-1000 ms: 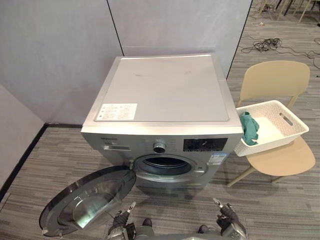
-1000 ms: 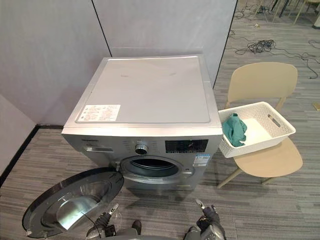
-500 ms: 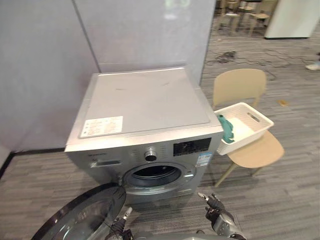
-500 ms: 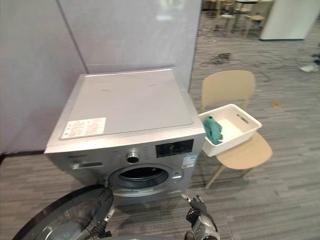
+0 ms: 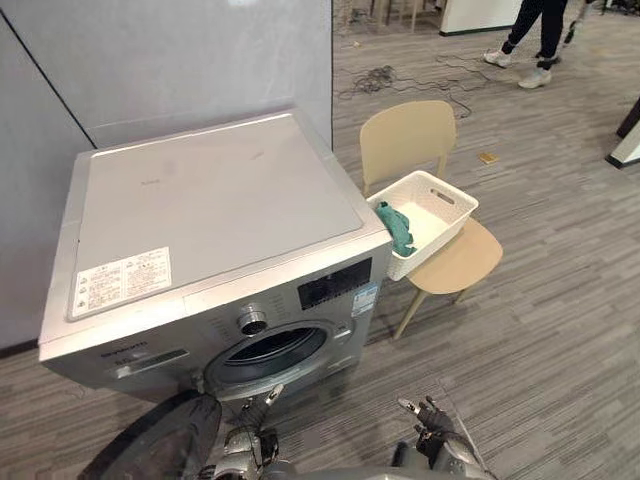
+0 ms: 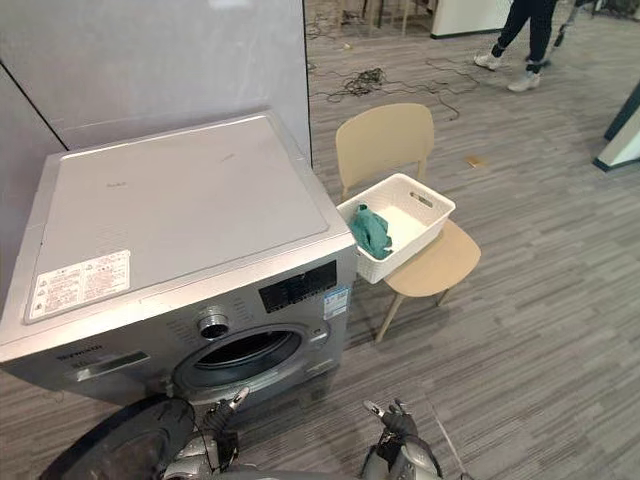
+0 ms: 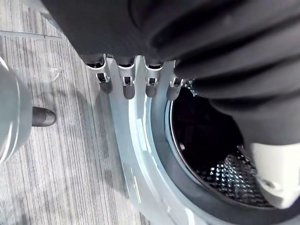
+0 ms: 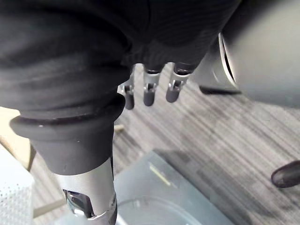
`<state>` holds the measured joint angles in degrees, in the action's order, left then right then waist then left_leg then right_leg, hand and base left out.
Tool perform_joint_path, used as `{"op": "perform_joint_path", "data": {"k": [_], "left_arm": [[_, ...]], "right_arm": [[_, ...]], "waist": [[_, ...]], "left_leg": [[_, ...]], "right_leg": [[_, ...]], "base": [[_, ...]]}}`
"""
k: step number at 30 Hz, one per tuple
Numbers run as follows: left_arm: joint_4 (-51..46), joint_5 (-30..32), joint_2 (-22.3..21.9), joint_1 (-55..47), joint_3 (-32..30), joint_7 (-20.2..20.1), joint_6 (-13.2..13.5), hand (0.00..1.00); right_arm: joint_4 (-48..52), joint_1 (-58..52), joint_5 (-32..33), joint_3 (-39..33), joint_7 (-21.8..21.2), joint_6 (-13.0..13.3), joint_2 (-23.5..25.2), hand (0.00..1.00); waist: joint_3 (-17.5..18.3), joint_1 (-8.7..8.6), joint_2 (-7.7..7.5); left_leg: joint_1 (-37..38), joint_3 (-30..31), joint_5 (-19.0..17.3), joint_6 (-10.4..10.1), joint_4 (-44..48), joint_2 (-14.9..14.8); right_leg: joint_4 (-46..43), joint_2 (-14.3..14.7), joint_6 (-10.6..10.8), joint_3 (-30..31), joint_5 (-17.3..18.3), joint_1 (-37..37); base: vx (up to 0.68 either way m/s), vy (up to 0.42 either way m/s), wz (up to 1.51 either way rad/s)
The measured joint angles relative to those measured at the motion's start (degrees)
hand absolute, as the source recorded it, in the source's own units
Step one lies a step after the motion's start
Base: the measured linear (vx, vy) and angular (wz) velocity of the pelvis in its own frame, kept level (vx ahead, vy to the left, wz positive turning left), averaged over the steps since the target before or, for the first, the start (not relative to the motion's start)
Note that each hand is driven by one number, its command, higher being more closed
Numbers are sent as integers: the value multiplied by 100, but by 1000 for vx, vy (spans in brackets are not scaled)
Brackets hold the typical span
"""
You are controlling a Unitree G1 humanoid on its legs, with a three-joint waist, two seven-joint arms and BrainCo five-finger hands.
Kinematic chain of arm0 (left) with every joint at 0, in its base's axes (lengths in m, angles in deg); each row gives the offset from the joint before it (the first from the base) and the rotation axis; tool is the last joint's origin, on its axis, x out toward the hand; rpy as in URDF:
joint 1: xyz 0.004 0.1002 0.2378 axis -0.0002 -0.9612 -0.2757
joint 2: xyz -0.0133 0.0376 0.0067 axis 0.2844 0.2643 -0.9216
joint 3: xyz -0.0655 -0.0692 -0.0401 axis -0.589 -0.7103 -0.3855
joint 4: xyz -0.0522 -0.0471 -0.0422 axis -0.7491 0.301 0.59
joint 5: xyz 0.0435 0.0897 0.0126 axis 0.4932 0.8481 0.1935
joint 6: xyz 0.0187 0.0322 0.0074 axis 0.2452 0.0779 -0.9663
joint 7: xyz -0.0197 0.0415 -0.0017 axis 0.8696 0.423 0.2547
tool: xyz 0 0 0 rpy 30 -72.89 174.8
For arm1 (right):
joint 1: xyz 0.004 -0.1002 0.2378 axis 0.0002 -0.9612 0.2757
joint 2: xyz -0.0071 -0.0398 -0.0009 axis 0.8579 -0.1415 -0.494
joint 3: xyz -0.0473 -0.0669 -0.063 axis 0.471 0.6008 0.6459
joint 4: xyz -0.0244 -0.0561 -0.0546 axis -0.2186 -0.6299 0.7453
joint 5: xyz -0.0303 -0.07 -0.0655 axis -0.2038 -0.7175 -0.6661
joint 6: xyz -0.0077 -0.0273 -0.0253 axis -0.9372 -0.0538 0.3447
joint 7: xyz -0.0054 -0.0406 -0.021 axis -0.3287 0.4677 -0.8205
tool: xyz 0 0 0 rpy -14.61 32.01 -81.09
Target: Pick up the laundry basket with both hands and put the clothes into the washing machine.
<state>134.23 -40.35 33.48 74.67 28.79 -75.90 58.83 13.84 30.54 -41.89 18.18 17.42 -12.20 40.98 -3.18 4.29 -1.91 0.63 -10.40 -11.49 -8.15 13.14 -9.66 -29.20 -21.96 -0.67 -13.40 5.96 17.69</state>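
The white laundry basket (image 5: 434, 216) sits on the beige chair (image 5: 405, 140), at the seat edge nearest the washing machine (image 5: 215, 200). A soft teal garment (image 5: 397, 228) is bunched in its machine-side corner. The basket is rigid perforated plastic and nearly empty, so it should lift lightly. The slot in its far end wall, with probably a twin opposite, suits gripping. The left hand (image 7: 125, 86) and right hand (image 8: 149, 93) hang low before the open drum (image 7: 211, 140), fingers straight and holding nothing.

Bare floor (image 5: 540, 340) fronts the chair (image 5: 462, 260) and basket (image 5: 451, 189). The washer (image 5: 210, 200) crowds the basket's left side. The drum mouth (image 5: 268, 352) gapes unblocked.
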Motion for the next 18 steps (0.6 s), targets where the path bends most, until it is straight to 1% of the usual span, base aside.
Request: {"op": "perform_joint_path", "data": {"k": [1,2,3,4,5,6,7,8,9,10,11,12,13,14,15,16,17,18], "left_arm": [[26,1,42,-25,-11,27,1,0],[39,1,3,-41,-20,28,-2,0],[36,5,-103,-47,-37,25,-1,0],[38,5,-148,-75,-61,10,1,0],[39,5,-152,-88,-135,15,1,0],[85,6,-128,-113,-221,13,7,0],[110,5,-90,-112,-257,8,22,0],[135,5,-18,-74,-288,8,27,0],[129,2,89,-14,-430,12,35,0],[118,-7,140,5,-466,11,37,0],[108,-64,225,4,-467,13,48,0],[110,-112,282,-8,-468,13,70,0],[120,-169,264,-41,-467,10,48,0],[114,-202,248,-77,-461,9,58,0],[85,-236,217,-163,-442,8,75,0],[67,-245,213,-175,-442,8,76,0],[76,-262,214,-194,-406,-14,74,0],[76,-273,215,-210,-403,-34,73,0]], "right_arm": [[-48,-9,-20,-23,8,-2,26,0],[-84,11,-43,-22,14,-3,34,0],[-96,131,-63,-36,17,1,-48,0],[-213,160,-70,-137,17,-14,-122,0],[-264,179,-74,-162,17,-16,-130,0],[-369,241,-73,-230,14,-5,-135,0],[-456,271,-70,-257,15,4,-133,0],[-557,293,-66,-280,17,0,-131,0],[-732,336,-47,-282,26,0,-184,0],[-737,341,-21,-244,35,0,-182,0],[-733,369,17,-218,40,8,-176,0],[-730,405,90,-205,65,23,-192,0],[-723,426,189,-198,99,56,-271,0],[-722,448,194,-182,110,63,-306,0],[-725,547,195,-138,112,76,-380,0],[-721,598,195,-132,111,88,-413,0],[-697,715,190,-133,113,101,-466,0],[-640,743,183,-135,115,104,-462,0]], "waist": [[2,11,55],[-6,37,119],[-8,95,369],[14,78,411],[13,66,390],[31,-16,331],[59,-37,296],[56,-36,250],[25,-25,178],[-19,-16,157],[-110,17,104],[-197,89,117],[-220,147,152],[-222,160,154],[-238,201,180],[-248,262,211],[-249,294,274],[-239,286,302]], "left_leg": [[-12,206,-80,-146,18,-118],[-42,328,-77,-152,-1,-274],[-75,556,-26,-198,-24,-611],[-63,738,177,-394,-22,-834],[-73,865,265,-398,-14,-911],[-167,1141,485,-348,36,-1051],[-298,1290,624,-302,125,-1109],[-525,1522,840,-107,375,-1179],[-988,1807,1244,406,1044,-1243],[-1182,1849,1465,701,1407,-1253],[-1506,1860,1653,892,2044,-1238],[-1774,1854,1152,646,2813,-1070],[-1922,1950,638,328,3194,-640],[-1973,2012,396,168,3232,-348],[-2003,2130,1,-190,3007,234],[-2014,2095,-100,-184,2767,462],[-1992,1771,-81,-35,1719,883],[-1983,1616,-12,310,1286,961]], "right_leg": [[261,219,624,-19,165,-130],[432,412,835,-60,185,-194],[540,726,773,-186,271,-176],[254,758,735,-550,447,-123],[166,831,667,-587,549,-120],[144,983,549,-741,701,-155],[189,1038,491,-828,738,-177],[337,1180,419,-902,740,-268],[676,1434,286,-1008,642,-481],[819,1526,196,-1021,586,-586],[1048,1620,118,-1022,509,-777],[1352,1769,24,-988,393,-1046],[1564,1838,-13,-945,349,-1244],[1629,1852,-15,-904,341,-1300],[1804,1886,-9,-834,287,-1437],[1891,1911,-10,-803,257,-1488],[2098,1981,42,-803,207,-1604],[2172,2009,59,-843,197,-1642]], "base": [[117,-422,-30],[103,-424,-54],[88,-431,-54],[77,-424,-35],[64,-423,8],[43,-307,31],[88,-352,38],[152,-349,28],[173,-366,16],[179,-361,-1],[174,-297,-28],[219,-289,-41],[195,-189,-39],[185,-119,-35],[139,-52,-31],[160,-27,-32],[159,0,-11],[210,-5,14]]}}
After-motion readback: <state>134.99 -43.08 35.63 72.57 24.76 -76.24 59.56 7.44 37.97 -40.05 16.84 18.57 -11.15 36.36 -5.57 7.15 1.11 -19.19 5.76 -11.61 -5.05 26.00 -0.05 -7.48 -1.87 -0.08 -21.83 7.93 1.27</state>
